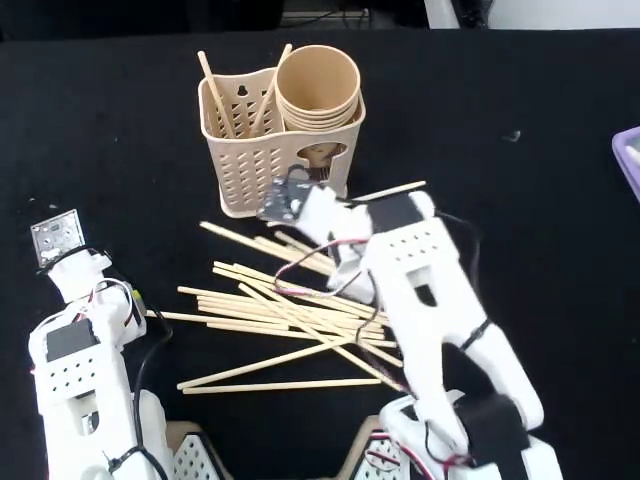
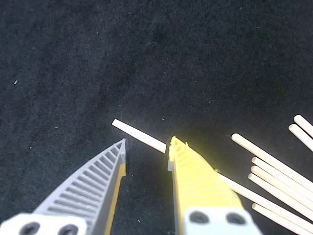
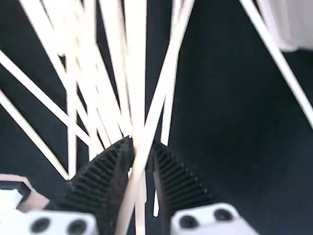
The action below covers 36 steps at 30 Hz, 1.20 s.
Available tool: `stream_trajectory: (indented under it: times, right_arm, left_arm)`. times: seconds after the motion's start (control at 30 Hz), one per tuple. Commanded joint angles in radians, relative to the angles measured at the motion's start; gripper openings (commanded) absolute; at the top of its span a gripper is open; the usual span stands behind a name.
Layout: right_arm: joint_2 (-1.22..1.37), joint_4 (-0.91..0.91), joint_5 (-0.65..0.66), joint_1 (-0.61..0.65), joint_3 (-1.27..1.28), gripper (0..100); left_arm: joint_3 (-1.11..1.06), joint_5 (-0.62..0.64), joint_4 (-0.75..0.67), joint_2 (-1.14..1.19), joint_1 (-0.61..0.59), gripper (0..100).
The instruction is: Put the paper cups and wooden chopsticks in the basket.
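Note:
A beige perforated basket (image 1: 250,165) stands at the back of the black table. It holds a stack of paper cups (image 1: 318,85) and two upright wooden chopsticks (image 1: 216,95). In front of it lies a loose pile of chopsticks (image 1: 290,310). My right gripper (image 1: 284,203) is low at the basket's front, above the pile's far end. Its black jaws (image 3: 142,147) are closed on a chopstick (image 3: 146,122) that runs between them. My left gripper (image 1: 58,240) is at the table's left side and stands open (image 2: 146,142). One chopstick end (image 2: 137,133) lies just past its tips.
A purple object (image 1: 628,155) pokes in at the table's right edge. More chopstick ends (image 2: 274,166) lie beside the left gripper. The white right arm (image 1: 430,300) stretches over the pile's right half. A pale object (image 3: 288,24) sits near the right gripper.

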<state>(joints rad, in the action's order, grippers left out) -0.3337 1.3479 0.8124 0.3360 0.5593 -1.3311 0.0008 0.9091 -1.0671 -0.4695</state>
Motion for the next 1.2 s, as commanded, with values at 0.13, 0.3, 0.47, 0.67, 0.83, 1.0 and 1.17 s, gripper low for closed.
stream_trajectory:
  times: [0.13,0.3,0.47,0.67,0.83,1.0,1.17]
  right_arm:
    - [-0.131,0.084,-0.077,0.147,-0.074,1.1]
    - [-0.140,0.095,-0.077,0.153,-0.088,1.1]
    - [-0.131,0.092,-0.094,0.158,-0.102,1.1]
    - [-0.131,0.084,-0.103,0.158,-0.077,1.1]
    - [-0.140,0.060,-0.104,0.153,-0.061,1.1]
    - [-0.153,0.123,-0.104,0.160,-0.151,1.1]
    - [-0.145,0.130,-0.104,0.166,-0.189,1.1]
  left_arm:
    - [0.002,0.005,-0.017,-0.008,-0.002,14]
    - [0.002,0.005,-0.017,-0.009,-0.002,14]
    - [0.002,0.005,-0.017,-0.011,-0.004,14]
    - [0.002,0.005,-0.015,-0.011,-0.004,14]
    - [0.002,0.005,-0.015,-0.012,-0.005,14]
    - [0.002,0.005,-0.017,-0.012,-0.001,14]
    - [0.002,0.005,-0.017,-0.014,-0.001,14]
